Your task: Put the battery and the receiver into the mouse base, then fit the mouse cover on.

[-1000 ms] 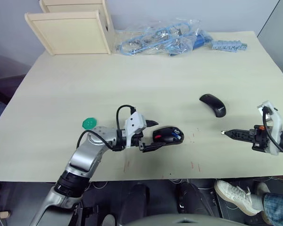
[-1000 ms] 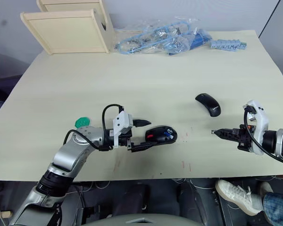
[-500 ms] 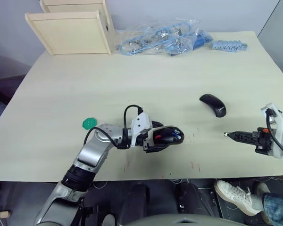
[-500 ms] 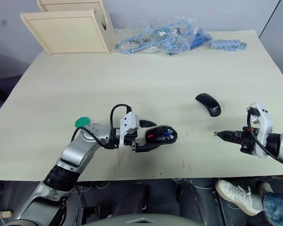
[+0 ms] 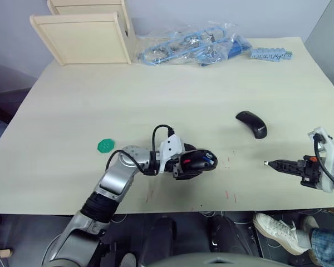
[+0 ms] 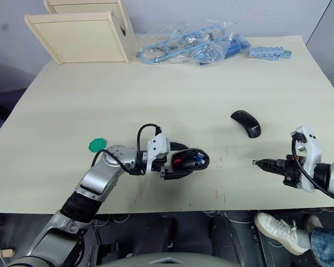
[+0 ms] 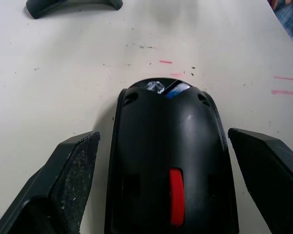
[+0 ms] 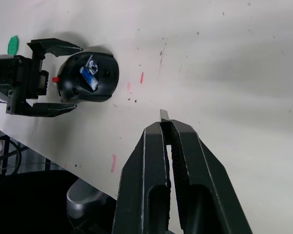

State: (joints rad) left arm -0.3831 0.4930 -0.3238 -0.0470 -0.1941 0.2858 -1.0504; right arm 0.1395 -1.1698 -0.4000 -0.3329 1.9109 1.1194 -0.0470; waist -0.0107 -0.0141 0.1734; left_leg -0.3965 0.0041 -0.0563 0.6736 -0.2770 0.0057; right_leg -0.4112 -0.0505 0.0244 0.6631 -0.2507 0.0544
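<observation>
The open left hand [image 5: 190, 165] has been advanced around the mouse base [image 5: 199, 161], not yet clamped; the right hand [image 5: 269, 163], clenched on something small, probably the receiver, is held apart.

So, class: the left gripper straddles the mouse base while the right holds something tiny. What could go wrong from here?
1. The left gripper is open around the mouse base; closing off-centre could push it sideways.
2. The right gripper pinches a tiny piece, probably the receiver, by its end; it may slip.
3. The mouse cover lies apart from the base and is not yet fitted.
</observation>
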